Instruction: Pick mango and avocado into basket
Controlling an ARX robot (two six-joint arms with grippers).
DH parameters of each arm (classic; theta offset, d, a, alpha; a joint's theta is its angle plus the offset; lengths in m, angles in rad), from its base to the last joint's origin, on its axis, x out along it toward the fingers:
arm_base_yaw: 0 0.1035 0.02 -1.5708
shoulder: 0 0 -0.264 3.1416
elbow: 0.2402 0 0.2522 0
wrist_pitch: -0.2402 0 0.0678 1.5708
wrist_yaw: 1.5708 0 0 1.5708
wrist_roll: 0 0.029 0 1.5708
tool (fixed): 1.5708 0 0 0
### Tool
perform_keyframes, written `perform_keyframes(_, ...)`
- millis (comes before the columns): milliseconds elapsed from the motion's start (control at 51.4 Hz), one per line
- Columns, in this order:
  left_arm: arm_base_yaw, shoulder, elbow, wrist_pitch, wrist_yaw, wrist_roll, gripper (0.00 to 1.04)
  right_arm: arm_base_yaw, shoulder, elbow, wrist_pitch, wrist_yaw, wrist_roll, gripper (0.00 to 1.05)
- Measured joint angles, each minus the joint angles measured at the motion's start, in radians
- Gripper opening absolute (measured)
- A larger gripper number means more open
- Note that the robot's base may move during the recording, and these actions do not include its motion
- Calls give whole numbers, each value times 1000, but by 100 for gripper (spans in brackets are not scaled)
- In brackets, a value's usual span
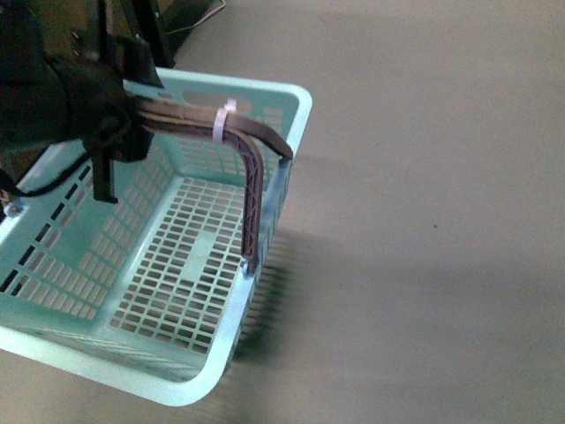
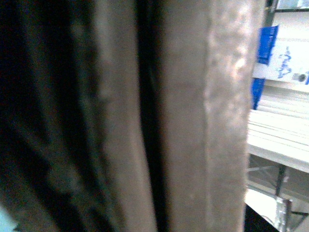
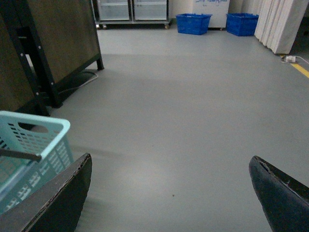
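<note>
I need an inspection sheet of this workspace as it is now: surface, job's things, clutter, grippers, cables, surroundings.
Surface: bare grey floor; no table seen.
Job's things: light blue basket, empty, held by its handles; mango and avocado, nothing seen.
Clutter: nothing seen.
Grippers: left gripper appears closed on the handles; right gripper has its jaws wide apart and holds nothing.
Cables: black cable at the left arm; thin cable on the floor beside the dark panel.
Surroundings: two blue bins and a white curtain far off; yellow floor line.
</note>
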Motion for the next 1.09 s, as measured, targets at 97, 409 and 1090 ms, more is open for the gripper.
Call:
perform_keyframes(97, -3, -185, -77, -62, -13, -33, 28, 0, 0, 0, 0, 0, 0, 96)
perform_keyframes(409, 16, -654, -158, -336, -65, -48, 28, 0, 0, 0, 0, 0, 0, 96)
perform_keyframes(1090, -30, -1039, -154, -658, -113, -73, 28, 0, 0, 0, 0, 0, 0, 96)
